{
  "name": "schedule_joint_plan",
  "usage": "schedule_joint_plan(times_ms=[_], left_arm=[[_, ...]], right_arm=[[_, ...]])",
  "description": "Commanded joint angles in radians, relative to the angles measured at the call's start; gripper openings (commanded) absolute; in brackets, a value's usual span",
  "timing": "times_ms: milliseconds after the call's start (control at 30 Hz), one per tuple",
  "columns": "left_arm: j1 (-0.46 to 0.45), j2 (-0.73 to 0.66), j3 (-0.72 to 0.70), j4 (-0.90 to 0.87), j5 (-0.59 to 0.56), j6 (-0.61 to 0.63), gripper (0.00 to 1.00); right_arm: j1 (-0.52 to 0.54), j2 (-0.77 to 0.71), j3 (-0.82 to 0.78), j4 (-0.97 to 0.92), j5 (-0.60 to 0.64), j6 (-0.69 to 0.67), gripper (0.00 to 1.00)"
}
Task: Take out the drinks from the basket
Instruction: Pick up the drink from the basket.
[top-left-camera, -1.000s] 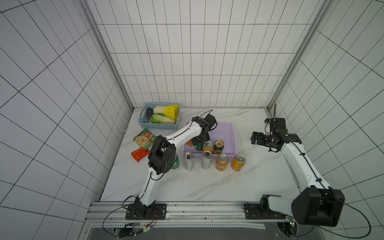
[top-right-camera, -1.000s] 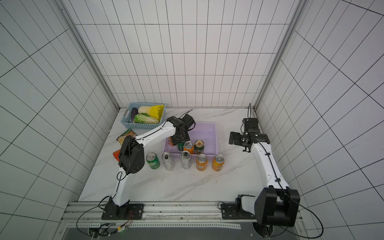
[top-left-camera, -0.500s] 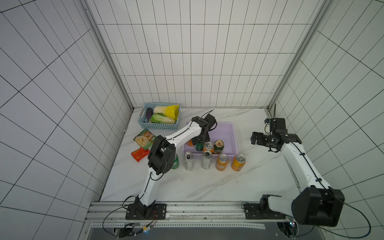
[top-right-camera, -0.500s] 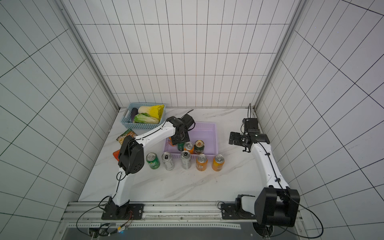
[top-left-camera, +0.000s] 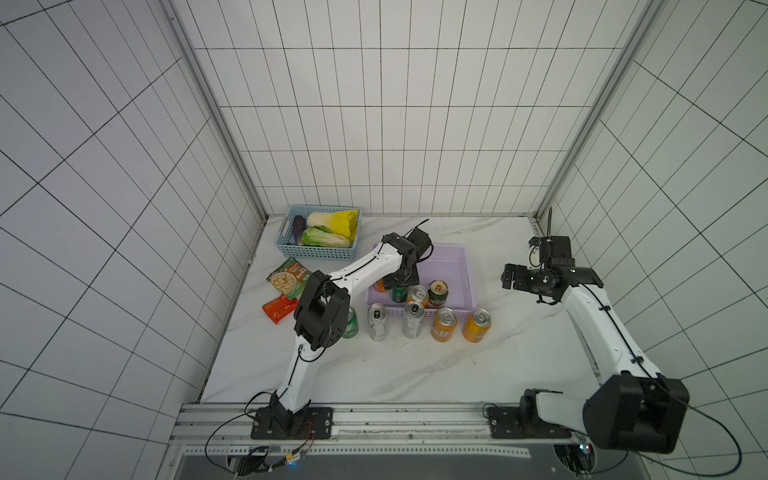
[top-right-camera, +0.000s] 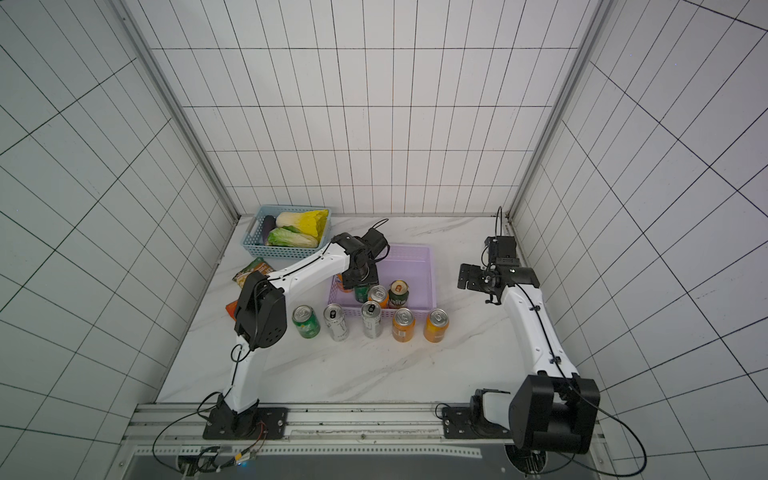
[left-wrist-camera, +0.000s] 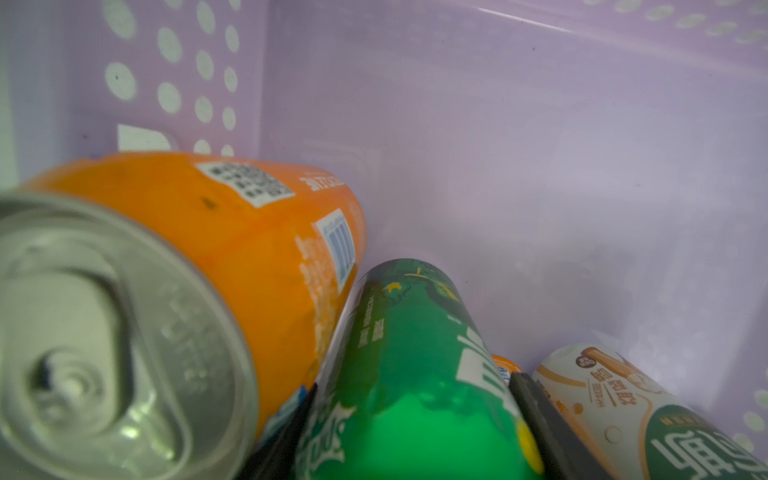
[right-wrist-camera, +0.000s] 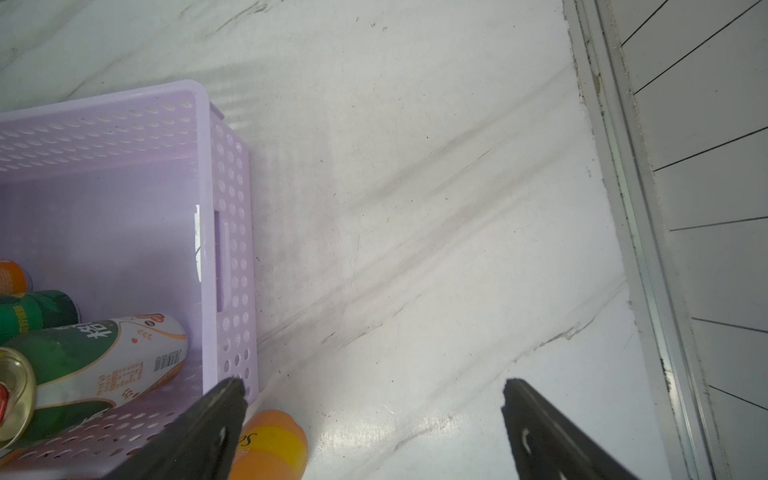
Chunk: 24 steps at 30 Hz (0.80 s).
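Five small metal cans are standing in a row on the white marble-patterned tabletop (top-left-camera: 415, 374), just in front of the shallow lilac perforated plastic basket (top-left-camera: 459, 254). They are a green can on the table (top-right-camera: 305, 322), a slim silver-white can (top-right-camera: 336, 322), a second silver-white can (top-right-camera: 371, 319), an orange can (top-right-camera: 403, 325) and an end orange can (top-right-camera: 435, 325). White tiled walls (top-left-camera: 395, 124) are closing the table in on three sides. A metal rail (top-left-camera: 374, 419) is running along the near edge, carrying both my bases. At the far left a small light blue perforated basket (top-left-camera: 291, 249) is holding cabbages. A flat green snack packet (top-left-camera: 289, 277) and a small red packet (top-left-camera: 280, 309) are lying near it.

My left arm is rising from the rail, bending at the elbow beside the red packet, and stretching across to the lilac basket, its wrist tipping down into the front left corner. There my left gripper (left-wrist-camera: 411, 382) is clamping narrowly on an upright bright green can (left-wrist-camera: 407, 332), with a black finger (left-wrist-camera: 540, 415) lying against each side. An orange can with a barcode (left-wrist-camera: 208, 249) is leaning on it. A silver-topped orange can (top-left-camera: 417, 295) and a dark green can with a gold top (top-left-camera: 438, 293) are standing just beside it, also inside the basket.

My right arm is reaching up from its base towards the far wall, wrist turned towards the basket. My right gripper (right-wrist-camera: 374, 395) is hanging with jaws spread wide and holding nothing, above bare tabletop to the right of the basket.
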Motion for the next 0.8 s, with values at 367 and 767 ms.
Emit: schedule_joint_plan(times_ms=[367, 767], left_arm=[[-0.007, -0.121, 0.024, -0.064, 0.056, 0.204, 0.57], [0.024, -0.167, 0.032, -0.095, 0.187, 0.372, 0.54]], right_arm=[[-0.013, -0.010, -0.032, 0.002, 0.006, 0.001, 1.00], [-0.012, -0.005, -0.029, 0.002, 0.003, 0.001, 0.99]])
